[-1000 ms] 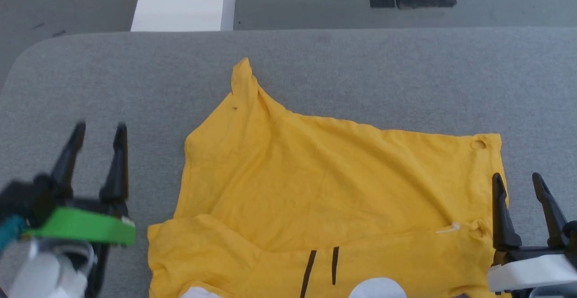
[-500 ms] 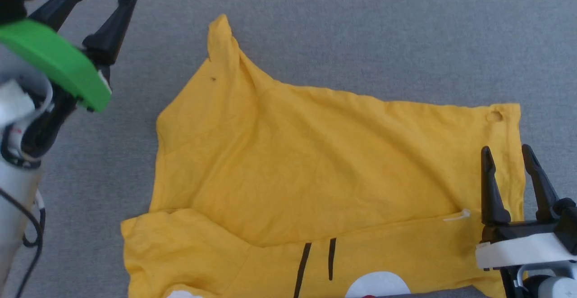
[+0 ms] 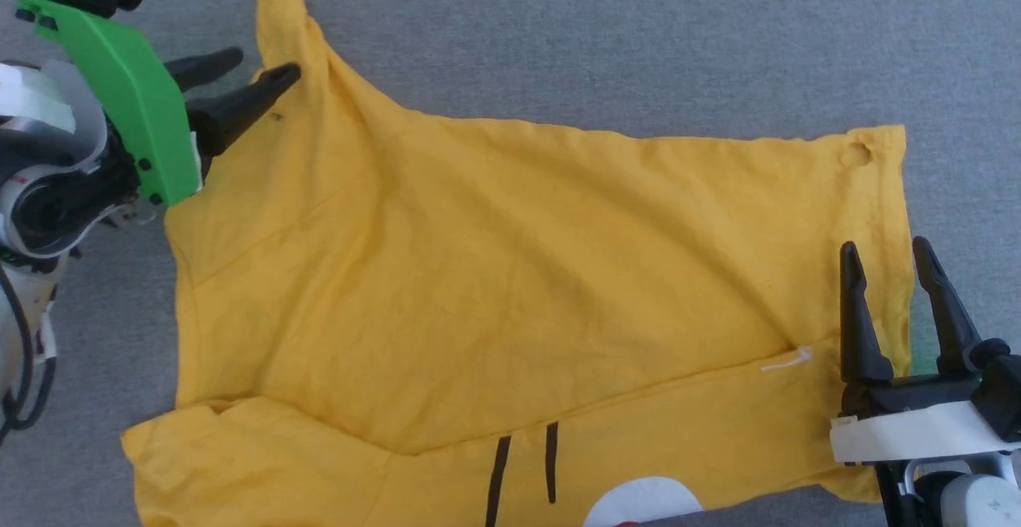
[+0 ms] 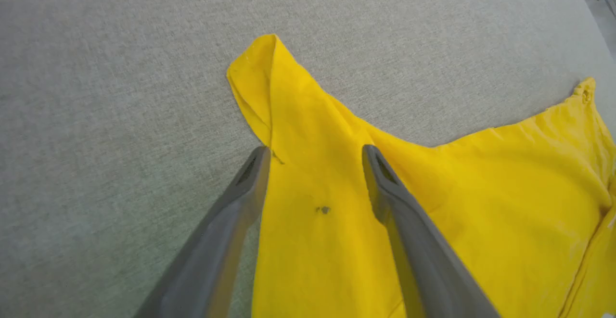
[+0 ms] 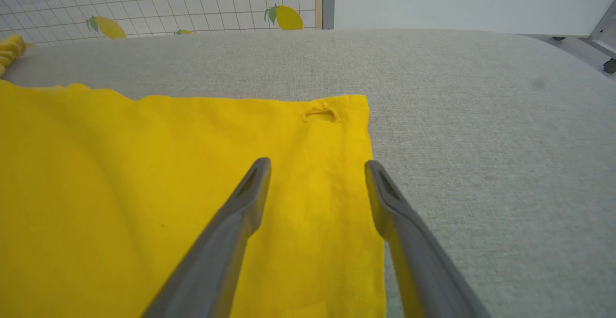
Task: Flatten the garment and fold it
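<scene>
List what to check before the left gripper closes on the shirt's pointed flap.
1. Left gripper open: ok, fingers apart, aimed at the pointed flap.
2. Right gripper open: ok, above the right edge of the shirt.
3. Shirt flat: not ok, creased, with the near part folded over.
4. Flap spread out: not ok, doubled on itself.
5. Left fingers touching the cloth: cannot tell.

Soft, matt, lightly creased yellow cloth garment (image 3: 510, 256) lies on a grey, coarse-woven, matt fabric surface (image 3: 638, 33).
</scene>
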Robot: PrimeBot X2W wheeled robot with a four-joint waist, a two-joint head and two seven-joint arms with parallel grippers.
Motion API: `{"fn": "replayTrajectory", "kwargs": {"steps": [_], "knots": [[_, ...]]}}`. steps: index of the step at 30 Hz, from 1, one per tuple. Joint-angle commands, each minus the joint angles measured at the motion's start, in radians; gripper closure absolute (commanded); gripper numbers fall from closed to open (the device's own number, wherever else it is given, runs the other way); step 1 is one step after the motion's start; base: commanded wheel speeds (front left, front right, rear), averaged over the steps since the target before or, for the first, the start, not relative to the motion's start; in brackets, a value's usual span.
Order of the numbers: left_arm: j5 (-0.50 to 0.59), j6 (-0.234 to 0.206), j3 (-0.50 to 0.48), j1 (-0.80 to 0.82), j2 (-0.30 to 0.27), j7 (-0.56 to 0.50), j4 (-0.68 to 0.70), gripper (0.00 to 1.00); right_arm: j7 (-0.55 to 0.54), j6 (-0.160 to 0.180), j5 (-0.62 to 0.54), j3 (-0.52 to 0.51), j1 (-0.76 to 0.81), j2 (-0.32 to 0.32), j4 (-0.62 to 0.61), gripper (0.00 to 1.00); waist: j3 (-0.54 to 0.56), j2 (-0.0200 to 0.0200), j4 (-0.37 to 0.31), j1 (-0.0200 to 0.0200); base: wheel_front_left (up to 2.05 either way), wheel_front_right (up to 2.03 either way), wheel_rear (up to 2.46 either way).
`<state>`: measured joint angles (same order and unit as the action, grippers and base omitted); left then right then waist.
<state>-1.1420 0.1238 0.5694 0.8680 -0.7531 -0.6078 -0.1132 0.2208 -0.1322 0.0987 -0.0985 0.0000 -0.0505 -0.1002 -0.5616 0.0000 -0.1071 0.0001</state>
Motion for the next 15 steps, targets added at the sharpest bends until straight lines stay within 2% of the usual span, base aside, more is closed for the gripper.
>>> {"fn": "replayTrajectory", "kwargs": {"steps": [1,12,13,14,15], "knots": [[-0.008,0.007,0.003,0.014,-0.021,-0.007,-0.003,0.00,0.010,0.002,0.010,0.004,-0.014,0.000,-0.001,0.00,-0.031,0.0000,-0.028,-0.0001,0.00,0.00,0.00],[-0.010,0.007,0.021,0.013,-0.050,0.040,-0.044,0.00,0.026,0.002,0.027,0.010,-0.028,0.000,0.009,0.00,-0.075,0.0000,-0.065,-0.0001,0.00,0.00,0.00],[-0.007,0.007,0.032,0.013,-0.054,0.043,-0.038,0.44,0.027,0.002,0.027,0.009,-0.029,0.000,0.009,0.00,-0.077,0.0000,-0.067,-0.0001,0.00,0.00,0.00],[-0.005,0.007,0.038,0.012,-0.057,0.048,-0.036,1.00,0.028,0.002,0.027,0.007,-0.030,0.000,0.009,0.00,-0.077,0.0000,-0.067,-0.0001,0.00,0.00,0.00],[-0.006,0.007,0.045,0.010,-0.061,0.054,-0.037,1.00,0.029,0.002,0.027,0.004,-0.031,0.000,0.009,0.00,-0.076,0.0000,-0.067,-0.0001,0.00,0.00,0.00]]}}
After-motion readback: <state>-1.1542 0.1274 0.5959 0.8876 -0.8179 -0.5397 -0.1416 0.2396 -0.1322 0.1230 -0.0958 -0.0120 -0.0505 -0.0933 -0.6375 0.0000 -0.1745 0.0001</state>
